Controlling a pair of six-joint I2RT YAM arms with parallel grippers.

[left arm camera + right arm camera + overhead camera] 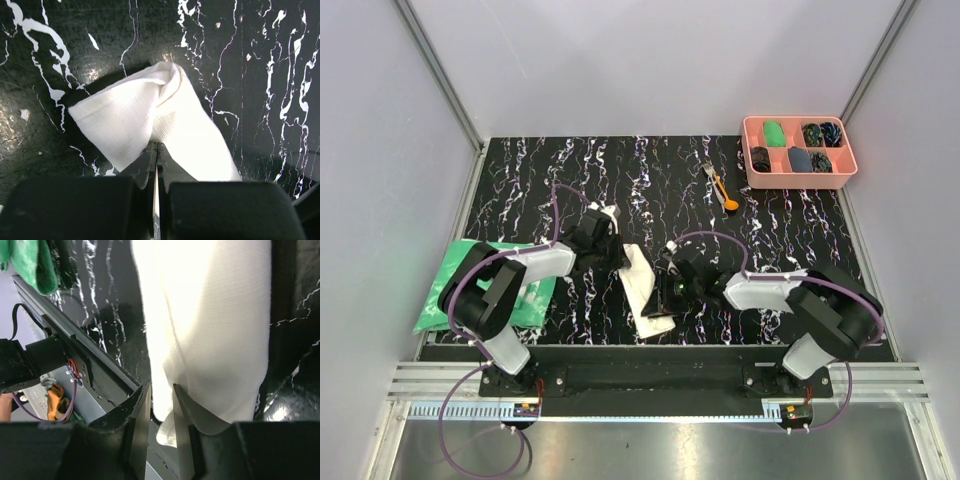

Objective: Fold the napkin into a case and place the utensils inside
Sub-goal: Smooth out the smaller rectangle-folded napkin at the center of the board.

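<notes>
The left gripper (156,150) is closed tight, its two fingers pressed together on the edge of the napkin (643,285), which bunches up into a soft raised fold just beyond the fingertips in the left wrist view. The napkin is cream-white and folded into a narrow strip. It lies on the black, white-veined surface (620,170) near the front edge, between the two arms, running from the left gripper at its far end down toward the near rail. The right gripper (161,412) has narrowed on the strip's near end, and a lobe of cloth fills the small gap between its fingers (140,412). From above it comes at the strip from the right side. The utensils (720,187), orange-handled, lie together well apart from the napkin, farther back and to the right, just beside a pink compartment tray (800,183) in the far right corner. A green mottled cloth (460,275) lies at the left edge, partly under the left arm.
</notes>
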